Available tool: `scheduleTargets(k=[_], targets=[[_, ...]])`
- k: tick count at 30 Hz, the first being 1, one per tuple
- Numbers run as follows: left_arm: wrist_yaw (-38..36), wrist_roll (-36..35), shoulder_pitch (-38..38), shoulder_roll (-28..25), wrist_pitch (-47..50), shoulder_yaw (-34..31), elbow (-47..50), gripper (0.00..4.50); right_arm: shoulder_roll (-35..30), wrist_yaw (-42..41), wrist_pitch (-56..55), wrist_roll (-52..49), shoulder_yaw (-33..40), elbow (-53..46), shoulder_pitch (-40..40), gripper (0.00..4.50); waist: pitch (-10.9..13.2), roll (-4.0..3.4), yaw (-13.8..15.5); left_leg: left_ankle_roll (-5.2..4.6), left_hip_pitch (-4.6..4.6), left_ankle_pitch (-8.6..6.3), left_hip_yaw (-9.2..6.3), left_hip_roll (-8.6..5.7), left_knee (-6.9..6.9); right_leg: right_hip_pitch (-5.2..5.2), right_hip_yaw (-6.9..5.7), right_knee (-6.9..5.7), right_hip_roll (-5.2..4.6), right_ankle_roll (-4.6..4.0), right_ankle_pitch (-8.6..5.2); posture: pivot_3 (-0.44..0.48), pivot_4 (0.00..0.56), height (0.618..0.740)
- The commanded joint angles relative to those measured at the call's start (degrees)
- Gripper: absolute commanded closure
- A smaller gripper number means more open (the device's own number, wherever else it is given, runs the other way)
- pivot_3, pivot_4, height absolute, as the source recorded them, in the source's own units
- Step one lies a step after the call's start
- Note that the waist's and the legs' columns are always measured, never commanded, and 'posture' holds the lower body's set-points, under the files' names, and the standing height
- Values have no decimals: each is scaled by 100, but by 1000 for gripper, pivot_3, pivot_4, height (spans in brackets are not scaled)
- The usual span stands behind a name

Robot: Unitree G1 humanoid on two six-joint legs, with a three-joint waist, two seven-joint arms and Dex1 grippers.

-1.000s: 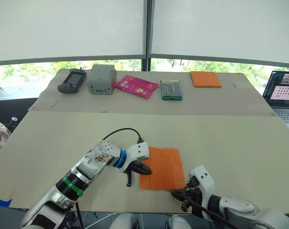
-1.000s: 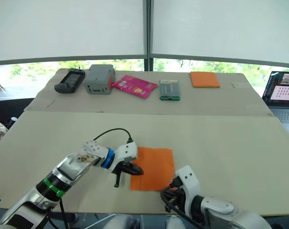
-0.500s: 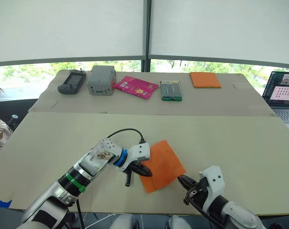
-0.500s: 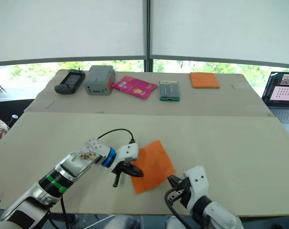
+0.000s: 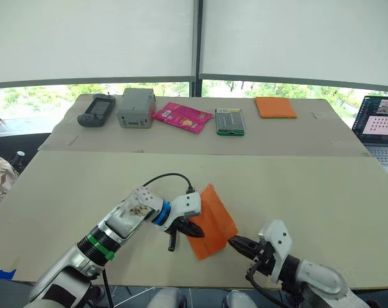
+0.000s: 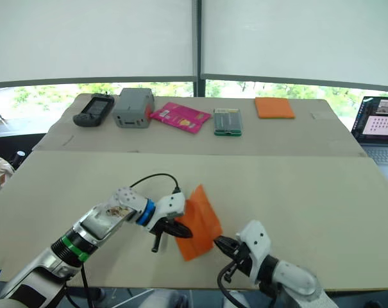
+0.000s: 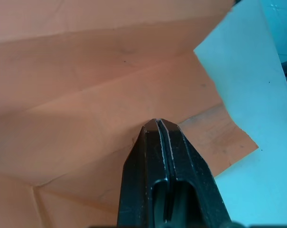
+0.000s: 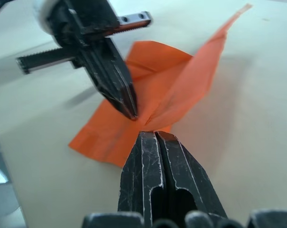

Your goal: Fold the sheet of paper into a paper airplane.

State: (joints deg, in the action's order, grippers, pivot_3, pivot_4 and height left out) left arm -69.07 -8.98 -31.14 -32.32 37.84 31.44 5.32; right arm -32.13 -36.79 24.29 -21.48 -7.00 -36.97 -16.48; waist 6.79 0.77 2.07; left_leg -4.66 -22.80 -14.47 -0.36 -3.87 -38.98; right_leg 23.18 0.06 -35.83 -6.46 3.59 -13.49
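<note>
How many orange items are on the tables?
2: the sheet of paper on the near table, between the left gripper and right gripper, and an orange pad on the far table.

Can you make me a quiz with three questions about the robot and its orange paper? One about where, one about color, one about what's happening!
1. Where is the pink packet?
A. on the far table
B. under the laptop
C. in the right pincer

2. What color is the sheet of paper?
A. blue
B. orange
C. white

3. How is the sheet of paper lying?
A. flat all over
B. rolled in a tube
C. partly lifted off the table

Answers: 1 A, it lies in the far row between the grey box and the green case. 2 B, bright orange. 3 C, one side stands up between the left pincer and right pincer.
</note>
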Motion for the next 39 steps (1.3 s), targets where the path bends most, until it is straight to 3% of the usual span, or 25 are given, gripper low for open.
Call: scheduleTargets(k=[1, 16, 21, 25, 31, 36, 39], targets=[[102, 114, 242, -180, 296, 106, 18, 4500, -218, -452, -34, -44, -153, 145, 313, 4454, 0, 1, 0, 1, 0, -1, 0, 1, 1, 0, 0, 0, 0, -1, -1, 0, 150, 740], [949, -219, 1034, -459, 1063, -767, 942, 4500, -390, -1987, 282, 84, -1268, 1737, 2472, 4454, 3, 1, -163, 24, -1, -14, -4, 17, 6, 5, 38, -10, -3, -17, -9, 0, 150, 740], [1293, -626, 1386, -518, 1348, -1569, 1237, 4500, -329, -2204, 600, 363, -1705, 2258, 3136, 4454, 6, -1, -155, 33, -1, -18, -5, 26, 7, 20, 40, -16, -2, -25, -11, 0, 150, 740], [1371, -920, 1778, -873, 1309, -2292, 1617, 4500, -278, -2169, 932, 745, -2049, 2549, 3559, 4454, 8, -2, -173, 42, -2, -20, -4, 28, 11, 34, 47, -19, -2, -31, -11, 0, 150, 740], [1500, -1855, 2196, -593, 1407, -3320, 2028, 4500, -241, -2165, 1477, 1008, -2407, 2736, 4005, 4454, 9, -3, -156, 51, -5, -23, -3, 33, 15, 45, 48, -23, -3, -43, -14, 0, 150, 740], [1908, -1997, 2025, -32, 1413, -2863, 2116, 4500, -236, -2090, 1675, 1097, -2515, 2716, 4132, 4454, 8, -3, -145, 95, -1, -48, -3, 35, 14, 38, 46, -20, -3, -48, -11, 0, 150, 740], [2162, -1631, 1913, -15, 1421, -2346, 1942, 4500, -232, -2027, 1723, 1050, -2395, 2665, 4148, 4454, 5, 2, -156, 98, 2, -48, -4, 36, 14, 32, 45, -20, 1, -49, -11, 0, 150, 740]])
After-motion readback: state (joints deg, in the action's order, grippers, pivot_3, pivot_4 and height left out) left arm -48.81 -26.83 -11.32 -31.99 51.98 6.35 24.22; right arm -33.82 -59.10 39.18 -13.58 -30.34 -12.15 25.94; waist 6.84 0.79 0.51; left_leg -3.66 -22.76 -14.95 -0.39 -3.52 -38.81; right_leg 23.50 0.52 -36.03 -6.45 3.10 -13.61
